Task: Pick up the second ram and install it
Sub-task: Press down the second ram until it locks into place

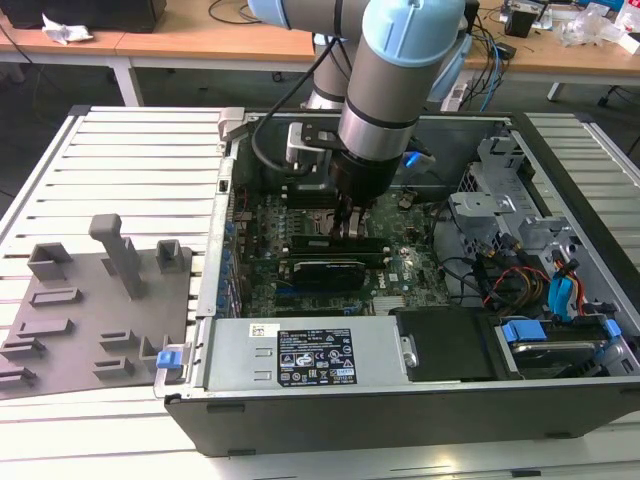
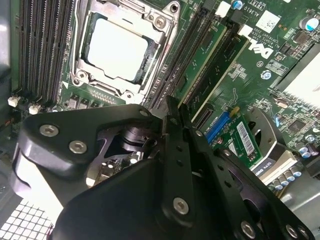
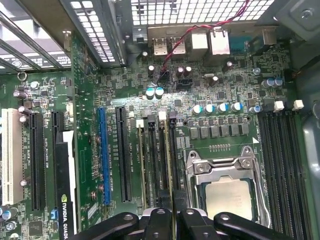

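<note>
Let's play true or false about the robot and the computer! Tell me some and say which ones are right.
1. The computer case is open on top. True.
2. The hand is outside the case. False: it is inside, over the motherboard.
3. The hand grips the second ram. True.
4. The second ram is blue. False: it is green.
5. A fan covers the processor. False: its bare metal top shows.
</note>
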Robot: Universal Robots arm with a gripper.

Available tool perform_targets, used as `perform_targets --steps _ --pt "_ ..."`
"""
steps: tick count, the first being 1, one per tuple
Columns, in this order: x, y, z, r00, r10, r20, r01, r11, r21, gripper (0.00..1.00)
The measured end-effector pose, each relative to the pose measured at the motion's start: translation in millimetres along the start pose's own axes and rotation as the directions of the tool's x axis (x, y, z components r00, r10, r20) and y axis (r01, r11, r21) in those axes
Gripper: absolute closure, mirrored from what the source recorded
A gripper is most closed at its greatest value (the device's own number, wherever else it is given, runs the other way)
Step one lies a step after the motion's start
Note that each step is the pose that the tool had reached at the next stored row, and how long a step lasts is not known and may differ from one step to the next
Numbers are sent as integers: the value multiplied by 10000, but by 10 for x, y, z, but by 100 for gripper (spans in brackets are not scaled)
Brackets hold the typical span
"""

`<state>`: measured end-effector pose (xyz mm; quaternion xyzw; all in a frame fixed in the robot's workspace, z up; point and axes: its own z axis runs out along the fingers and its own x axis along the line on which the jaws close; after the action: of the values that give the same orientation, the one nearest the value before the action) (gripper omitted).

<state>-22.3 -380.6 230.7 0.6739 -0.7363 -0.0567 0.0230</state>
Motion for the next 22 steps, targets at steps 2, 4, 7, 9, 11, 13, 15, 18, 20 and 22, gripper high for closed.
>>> perform_targets --steps 2,4,7,9,11,13,15,18,20,22 --pt "1 0 4 10000 0 2 0 10000 3 86" --pt "2 -3 22 10000 -6 0 6 10000 3 86" --pt "2 -4 35 10000 -8 -1 8 10000 3 86" --pt "2 -4 35 10000 -9 -4 9 10000 2 86" --pt "2 -5 37 10000 -15 -52 15 10000 7 86" --pt "0 -5 46 10000 -14 -53 14 10000 7 86" --pt "-10 -6 55 10000 -15 -52 15 10000 8 86" --pt "-10 -7 69 10000 -12 -54 13 10000 7 86" --pt "-10 -9 74 10000 -14 -53 14 10000 6 86" --pt "-10 -9 74 10000 -26 -54 26 10000 7 86"
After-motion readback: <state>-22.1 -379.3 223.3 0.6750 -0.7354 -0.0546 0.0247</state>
